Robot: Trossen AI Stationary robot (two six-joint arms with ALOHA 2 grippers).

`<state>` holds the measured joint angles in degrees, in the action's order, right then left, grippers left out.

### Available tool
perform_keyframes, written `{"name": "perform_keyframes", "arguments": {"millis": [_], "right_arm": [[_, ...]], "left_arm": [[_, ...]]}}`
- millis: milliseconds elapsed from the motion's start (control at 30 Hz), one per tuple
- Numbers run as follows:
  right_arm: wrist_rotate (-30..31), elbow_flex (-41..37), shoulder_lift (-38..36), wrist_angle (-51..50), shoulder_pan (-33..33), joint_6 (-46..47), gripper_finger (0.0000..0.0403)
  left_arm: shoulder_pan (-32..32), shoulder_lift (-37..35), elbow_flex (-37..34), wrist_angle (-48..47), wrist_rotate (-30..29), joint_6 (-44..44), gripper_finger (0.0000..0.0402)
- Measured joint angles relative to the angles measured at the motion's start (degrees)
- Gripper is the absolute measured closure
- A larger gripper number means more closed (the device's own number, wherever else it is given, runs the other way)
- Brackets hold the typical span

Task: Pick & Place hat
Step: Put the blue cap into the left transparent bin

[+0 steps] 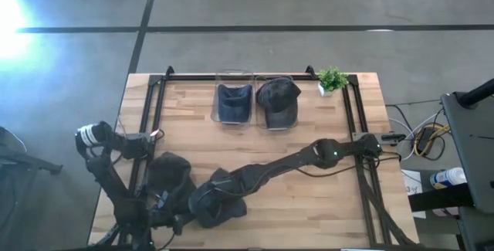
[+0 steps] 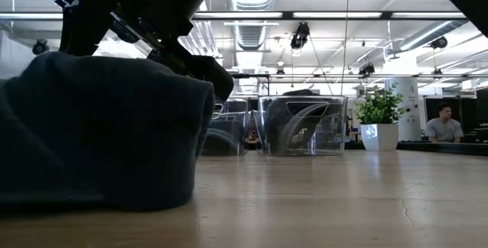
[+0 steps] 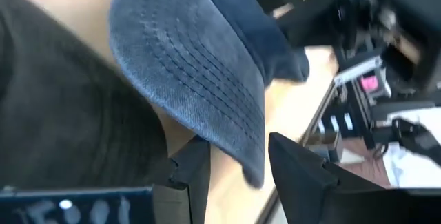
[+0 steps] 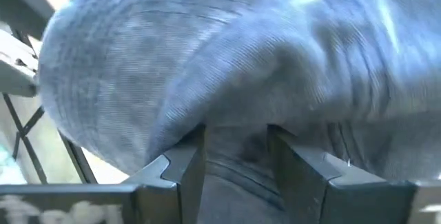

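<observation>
The right gripper [image 1: 207, 205] has its fingers pressed into the blue-grey cloth of a hat [image 1: 220, 203] lying on the table [image 1: 309, 205], apparently to pinch a fold so the soft hat can be lifted without slipping; the fingers [image 4: 180, 172] are part open at the fabric. The left gripper [image 1: 171, 222] sits just beside it, its fingers [image 3: 193, 176] straddling the stitched brim [image 3: 200, 79] with a gap showing, so I judge it released rather than gripping. Another dark hat [image 1: 168, 175] lies close by. Far beyond both grippers stand two clear bins: one bin [image 1: 234, 104] holds a blue hat, the other bin [image 1: 277, 108] a dark cap, beside a small plant [image 1: 333, 79].
</observation>
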<state>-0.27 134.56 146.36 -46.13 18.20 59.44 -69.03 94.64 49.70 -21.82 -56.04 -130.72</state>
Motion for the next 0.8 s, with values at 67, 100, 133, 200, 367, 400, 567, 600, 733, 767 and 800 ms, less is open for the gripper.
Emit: {"name": "perform_keyframes", "arguments": {"millis": [67, 100, 133, 200, 367, 400, 567, 600, 733, 767, 800], "right_arm": [[0.0, 0.0, 0.0, 0.1, 0.0, -0.1, 0.0252], [-0.1, 0.0, 0.0, 0.2, 0.0, -0.3, 0.0252], [-0.2, 0.0, 0.0, 0.3, 0.0, -0.4, 0.0252], [-0.3, 0.0, 0.0, 0.3, 0.0, -0.7, 0.0252], [-0.7, 0.0, 0.0, 0.0, 0.0, -1.4, 0.0252], [-1.1, 0.0, 0.0, -0.1, 0.0, -1.8, 0.0252], [-1.2, -0.1, -1.5, -3.1, -0.1, -4.9, 0.0252], [-1.2, -0.1, -2.4, -4.1, -0.1, -5.7, 0.0252], [-0.2, 0.1, -7.0, -10.2, 0.2, -8.5, 0.0252], [0.9, 0.1, -8.3, -12.4, 0.5, -8.8, 0.0252], [1.7, 0.1, -9.5, -14.7, 0.7, -8.9, 0.0252]], "left_arm": [[1.2, 0.2, -0.4, 0.2, -1.8, 0.1, 0.0262], [1.8, 0.4, -0.4, 0.3, -2.8, 0.3, 0.0262], [2.4, 0.5, -0.4, 0.3, -3.5, 0.6, 0.0262], [3.6, 0.6, -0.4, 0.3, -4.4, 2.1, 0.0262], [5.2, 0.5, -0.4, 0.4, -4.5, 6.5, 0.0262], [5.2, 0.3, -0.4, 0.4, -4.5, 7.3, 0.0265], [5.2, -1.5, -0.1, 0.5, -3.7, 12.7, 0.0321], [5.2, -2.0, 0.1, 0.4, -3.6, 14.2, 0.0339], [5.3, -3.7, 1.1, 0.7, -4.3, 20.7, 0.0390], [5.4, -4.0, 1.4, 0.3, -4.4, 22.8, 0.0390], [5.6, -4.3, 1.9, 0.2, -4.5, 25.2, 0.0390]]}}
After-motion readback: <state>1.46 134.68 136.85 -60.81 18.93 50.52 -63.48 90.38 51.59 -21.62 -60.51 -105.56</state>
